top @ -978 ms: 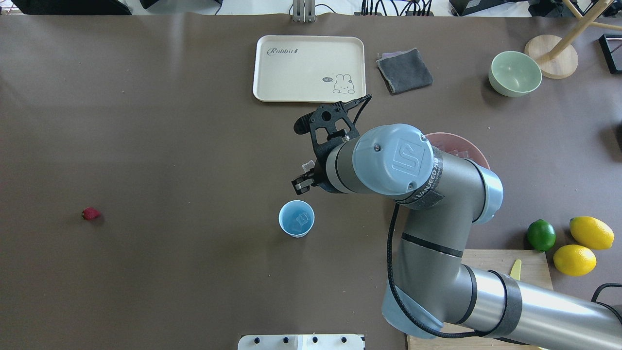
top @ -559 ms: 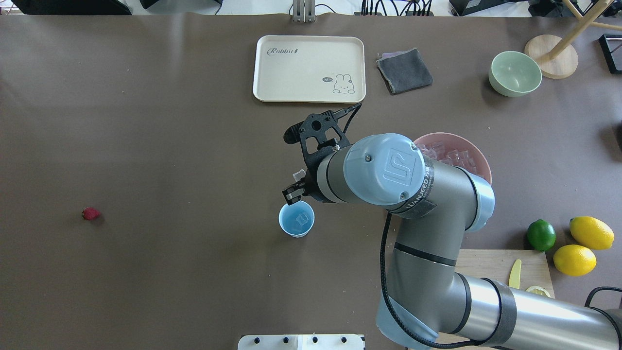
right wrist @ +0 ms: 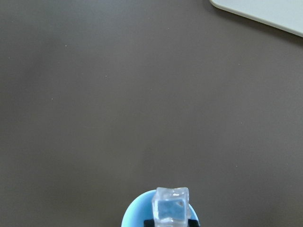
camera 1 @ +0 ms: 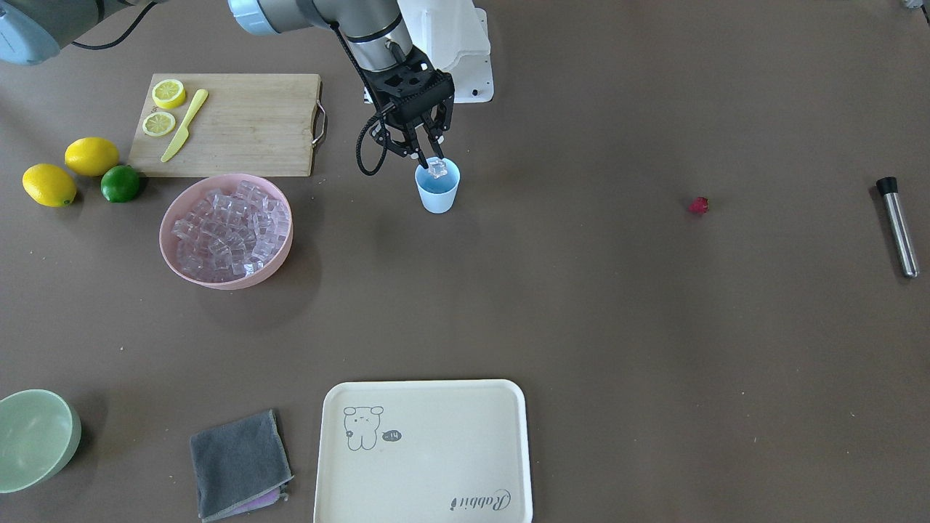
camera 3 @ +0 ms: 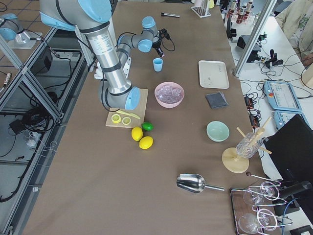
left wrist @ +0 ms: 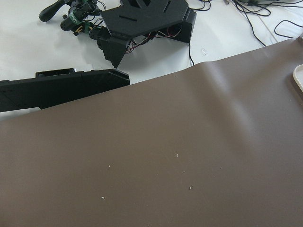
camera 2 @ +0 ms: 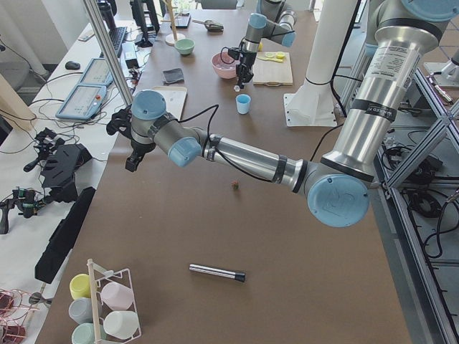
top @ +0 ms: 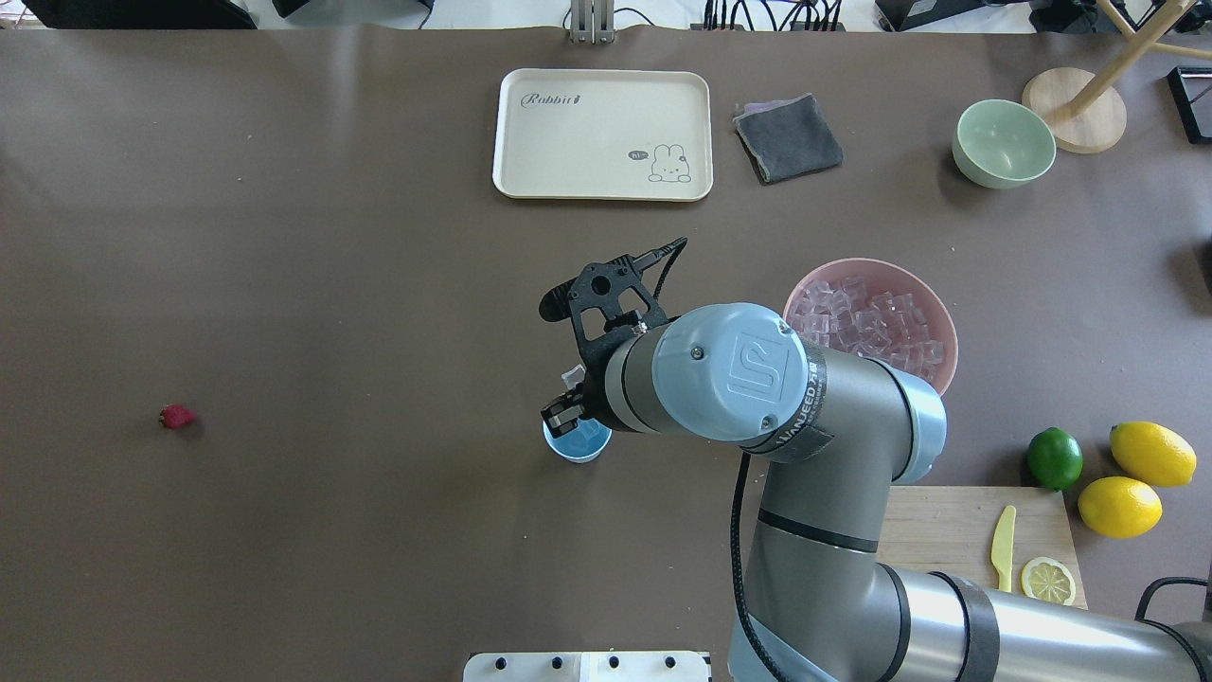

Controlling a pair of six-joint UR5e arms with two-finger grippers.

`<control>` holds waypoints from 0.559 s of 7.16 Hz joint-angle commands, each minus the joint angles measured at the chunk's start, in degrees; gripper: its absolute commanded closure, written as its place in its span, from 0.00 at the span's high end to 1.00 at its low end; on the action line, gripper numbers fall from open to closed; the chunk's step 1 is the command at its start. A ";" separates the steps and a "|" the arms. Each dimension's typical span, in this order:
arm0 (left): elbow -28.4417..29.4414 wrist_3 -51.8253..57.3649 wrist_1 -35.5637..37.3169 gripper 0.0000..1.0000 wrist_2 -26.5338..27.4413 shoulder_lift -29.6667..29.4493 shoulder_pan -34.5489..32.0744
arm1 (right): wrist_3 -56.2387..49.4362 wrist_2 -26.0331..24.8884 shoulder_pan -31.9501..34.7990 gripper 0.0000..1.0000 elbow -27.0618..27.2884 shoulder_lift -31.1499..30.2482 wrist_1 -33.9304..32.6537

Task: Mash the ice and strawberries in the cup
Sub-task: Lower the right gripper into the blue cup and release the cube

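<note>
The light blue cup (camera 1: 437, 193) stands near the table's middle, toward the robot's side. My right gripper (camera 1: 430, 158) hangs just over its mouth, shut on a clear ice cube (camera 1: 437, 168). In the right wrist view the ice cube (right wrist: 170, 204) sits above the cup's rim (right wrist: 135, 213). From overhead the gripper (top: 565, 410) covers most of the cup (top: 578, 447). The strawberry (top: 176, 416) lies alone far to the left. A pink bowl (camera 1: 218, 285) holds several more ice cubes (camera 1: 225, 225). My left gripper (camera 2: 130, 166) hovers off the table's far edge; I cannot tell its state.
A steel muddler (camera 1: 899, 229) lies by the table end on my left. The cream tray (top: 602, 133), grey cloth (top: 788, 138) and green bowl (top: 1004, 143) sit at the far side. A cutting board (camera 1: 240, 123) with lemon slices and a yellow knife, two lemons and a lime (top: 1054, 457) are at my right.
My right arm has drawn back toward the robot's side, carrying the ice cube from beyond the cup to directly over its mouth. The pink bowl is now uncovered.
</note>
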 commanded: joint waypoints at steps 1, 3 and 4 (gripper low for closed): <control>0.06 0.01 -0.19 0.98 0.00 0.28 0.00 | -0.25 -2.12 -1.58 0.00 -0.93 -0.20 0.00; 0.06 0.01 -0.19 0.98 0.00 0.46 0.09 | -0.34 -2.49 -1.85 0.00 -1.54 -0.29 0.09; 0.15 0.10 -0.19 0.98 0.09 0.46 0.00 | -0.34 -2.49 -1.85 0.00 -1.90 -0.20 0.35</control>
